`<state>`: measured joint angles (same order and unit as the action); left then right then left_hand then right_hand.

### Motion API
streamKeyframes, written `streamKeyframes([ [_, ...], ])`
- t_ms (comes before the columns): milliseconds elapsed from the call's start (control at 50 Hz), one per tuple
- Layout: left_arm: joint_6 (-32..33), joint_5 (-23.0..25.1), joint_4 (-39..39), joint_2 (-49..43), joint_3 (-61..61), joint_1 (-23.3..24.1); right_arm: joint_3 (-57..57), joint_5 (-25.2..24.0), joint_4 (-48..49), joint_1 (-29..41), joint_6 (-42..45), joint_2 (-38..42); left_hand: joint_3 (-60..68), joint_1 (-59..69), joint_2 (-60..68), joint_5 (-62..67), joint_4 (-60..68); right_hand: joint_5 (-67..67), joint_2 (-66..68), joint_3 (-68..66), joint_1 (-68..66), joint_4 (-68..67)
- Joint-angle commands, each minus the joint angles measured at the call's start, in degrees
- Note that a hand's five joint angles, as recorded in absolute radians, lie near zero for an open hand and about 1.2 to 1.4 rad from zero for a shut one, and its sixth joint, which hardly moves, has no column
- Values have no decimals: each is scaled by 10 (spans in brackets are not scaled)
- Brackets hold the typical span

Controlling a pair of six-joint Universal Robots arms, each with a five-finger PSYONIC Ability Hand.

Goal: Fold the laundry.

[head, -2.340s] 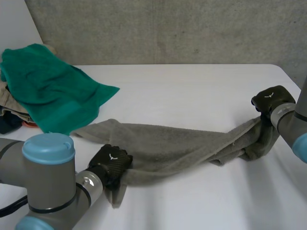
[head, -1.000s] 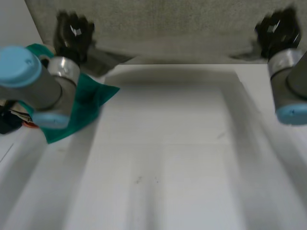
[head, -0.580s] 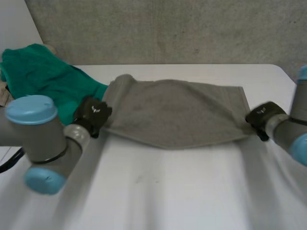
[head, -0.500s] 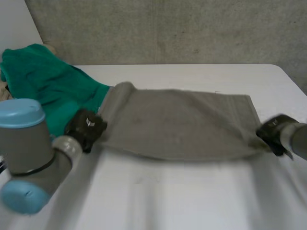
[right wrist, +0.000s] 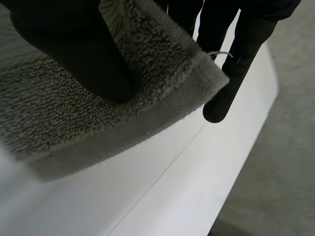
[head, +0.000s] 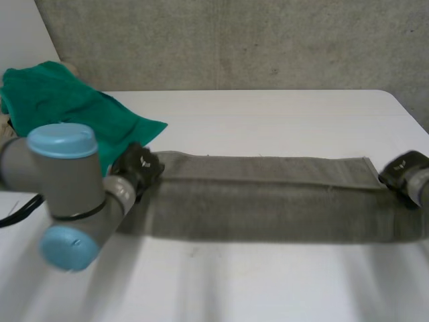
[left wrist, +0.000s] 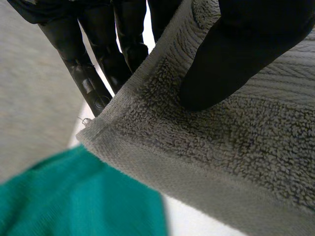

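We see the grey towel (head: 268,171) pulled out into a long band across the middle of the white table (head: 268,114), running from nine o'clock to three o'clock. At its nine o'clock end the left hand (head: 137,166) pinches a corner, with the thumb pressed on top of the terry and the fingers underneath. At the three o'clock end the right hand (head: 404,169) grips the opposite corner the same way, thumb above, fingers below. A green cloth (head: 60,107) lies heaped at ten o'clock on the table, just beside the left hand.
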<state>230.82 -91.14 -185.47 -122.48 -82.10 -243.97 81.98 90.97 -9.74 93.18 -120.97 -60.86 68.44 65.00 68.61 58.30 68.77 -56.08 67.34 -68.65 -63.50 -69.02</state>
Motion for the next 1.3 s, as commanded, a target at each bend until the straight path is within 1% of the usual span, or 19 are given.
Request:
streamKeyframes([
  [20,9,-21,-100,-121,129,2,-79,3,107,15,-3,87,116,150,114,117,112,-139,127,-113,-165,-110],
  [180,56,-30,-164,-212,232,7,-165,4,227,26,5,179,116,150,114,117,112,-139,127,-113,-165,-110],
  [200,56,-30,-169,-226,247,8,-170,5,234,27,5,184,116,150,114,117,112,-97,84,-71,-122,-67],
  [240,59,-32,-175,-237,257,9,-180,7,247,30,3,195,84,119,82,86,81,408,-420,433,382,437],
  [260,59,-32,-176,-239,258,11,-182,4,258,35,3,198,-176,-141,-178,-174,-179,561,-573,587,535,590],
  [280,57,-33,-181,-239,257,16,-182,4,263,36,1,199,-584,-550,-586,-583,-588,561,-573,587,535,590],
  [320,56,-38,-187,-238,254,22,-182,5,271,39,-7,195,-513,-479,-515,-512,-517,561,-573,587,535,590],
  [340,56,-42,-190,-236,251,24,-176,5,280,42,-17,183,-584,-550,-586,-583,-588,561,-573,587,535,590],
  [480,38,-67,-204,-157,179,31,-106,0,276,34,-95,91,-584,-550,-586,-583,-588,561,-573,587,535,590],
  [560,10,-64,-204,-108,112,33,-45,-16,221,10,-138,22,-584,-550,-586,-583,-588,561,-573,587,535,590],
  [640,-27,-62,-201,-51,50,37,4,-76,128,-32,-176,-21,-584,-550,-586,-583,-588,525,-538,551,499,554],
  [720,-67,-61,-201,-14,-2,37,49,-177,39,-82,-208,-28,-584,-550,-586,-583,-588,479,-492,505,454,509],
  [860,-109,-59,-200,10,-53,38,76,-237,47,-121,-211,-13,-584,-550,-586,-583,-588,419,-431,444,393,448],
  [1000,-113,-59,-202,11,-62,40,58,-237,87,-126,-207,39,-584,-550,-586,-583,-588,242,-255,268,217,272],
  [1020,-113,-59,-202,12,-62,40,54,-234,88,-126,-206,44,-584,-550,-586,-583,-588,162,-175,188,136,192],
  [1040,-114,-59,-202,13,-62,40,43,-225,90,-127,-207,57,-584,-550,-586,-583,-588,-128,116,-103,-154,-99],
  [1160,-114,-59,-202,30,-63,39,21,-133,94,-150,-196,60,-584,-550,-586,-583,-588,-139,127,-113,-165,-110],
  [1260,-114,-59,-202,58,-79,36,15,-49,133,-179,-92,54,-584,-550,-586,-583,-588,-139,127,-113,-165,-110],
  [1300,-114,-59,-202,66,-83,36,20,-36,149,-190,-50,45,-584,-550,-586,-583,-588,-139,127,-113,-165,-110],
])
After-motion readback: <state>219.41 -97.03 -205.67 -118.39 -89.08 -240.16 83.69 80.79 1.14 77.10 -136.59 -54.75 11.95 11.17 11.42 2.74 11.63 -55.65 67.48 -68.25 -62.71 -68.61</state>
